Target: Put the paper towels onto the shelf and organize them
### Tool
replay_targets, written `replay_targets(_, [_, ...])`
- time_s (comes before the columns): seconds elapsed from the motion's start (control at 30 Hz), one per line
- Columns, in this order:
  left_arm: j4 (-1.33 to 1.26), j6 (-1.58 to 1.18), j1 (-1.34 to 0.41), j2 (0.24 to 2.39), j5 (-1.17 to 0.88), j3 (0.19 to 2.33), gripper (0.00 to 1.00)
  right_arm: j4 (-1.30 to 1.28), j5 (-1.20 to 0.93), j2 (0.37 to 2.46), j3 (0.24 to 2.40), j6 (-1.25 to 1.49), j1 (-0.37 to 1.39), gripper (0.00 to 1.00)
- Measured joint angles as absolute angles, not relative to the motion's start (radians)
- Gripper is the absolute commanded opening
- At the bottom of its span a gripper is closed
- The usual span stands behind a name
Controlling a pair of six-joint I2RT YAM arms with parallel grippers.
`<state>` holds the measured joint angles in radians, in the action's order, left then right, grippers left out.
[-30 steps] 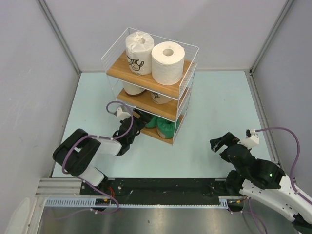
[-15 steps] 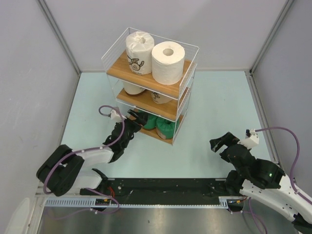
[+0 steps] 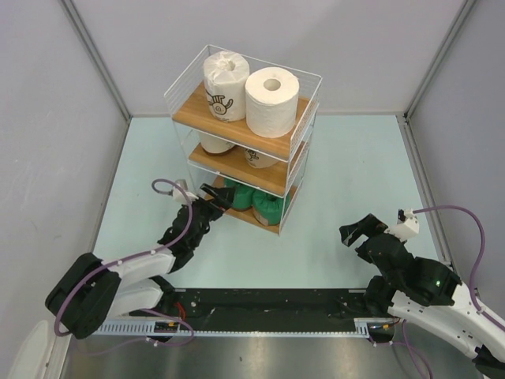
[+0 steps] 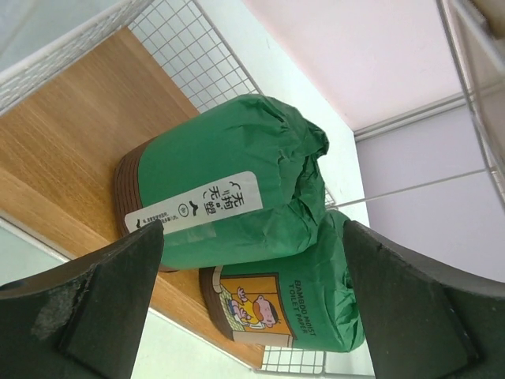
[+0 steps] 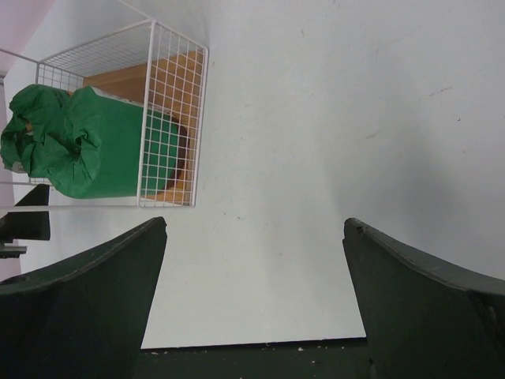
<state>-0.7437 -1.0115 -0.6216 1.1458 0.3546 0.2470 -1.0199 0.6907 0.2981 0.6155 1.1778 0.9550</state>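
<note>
Shelf (image 3: 189,110) of thin white wire stands toward the far side of the pale table (image 3: 355,174). There is free table surface in front of the shelf and to its right.

On the top tier of the shelf the white-wrapped roll with the dark logo (image 3: 224,85) is on the left. The plain white roll (image 3: 271,103) is just beside it on the right. Both are upright, long axis vertical, and the core hole of the plain one looks up. On the middle tier the left beige roll (image 3: 215,144) and the right beige roll (image 3: 259,159) sit mostly under the top board, so I cannot tell their axis. On the bottom tier the left green roll (image 3: 241,197) and the right green roll (image 3: 268,207) touch each other. They stand on their flat ends, with the gathered wrapper at the top. The bottom board (image 4: 63,158) shows bare wood beside them, up to the wire wall.

The left gripper (image 3: 215,195) is at the open front left edge of the shelf's bottom tier. Its fingers (image 4: 87,308) are spread wide and hold nothing, and the green rolls are just beyond the tips. The right gripper (image 3: 359,229) hovers over the table, well apart from the shelf, to its right and nearer to the arm bases. Its jaws are also wide apart and empty.
</note>
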Motion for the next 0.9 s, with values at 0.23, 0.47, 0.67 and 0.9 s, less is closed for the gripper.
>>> replay_targets(0.23, [-0.615, -0.986, -0.622, 0.958, 0.356, 0.235, 1.0, -1.019, 0.691, 0.303, 0.616, 1.176, 0.957, 0.97])
replay_targets(0.47, [-0.446, -0.949, -0.622, 0.749, 0.355, 0.23, 1.0, -0.909, 0.662, 0.427, 0.62, 1.101, 0.956, 0.99])
replay_targets(0.67, [-0.347, -0.942, -0.622, 0.671, 0.353, 0.204, 1.0, -0.723, 0.591, 0.619, 0.664, 0.924, 0.923, 0.82])
replay_targets(0.9, [-0.28, -0.943, -0.622, 0.636, 0.335, 0.176, 1.0, -0.531, 0.365, 0.685, 0.668, 0.795, 0.645, 0.33])
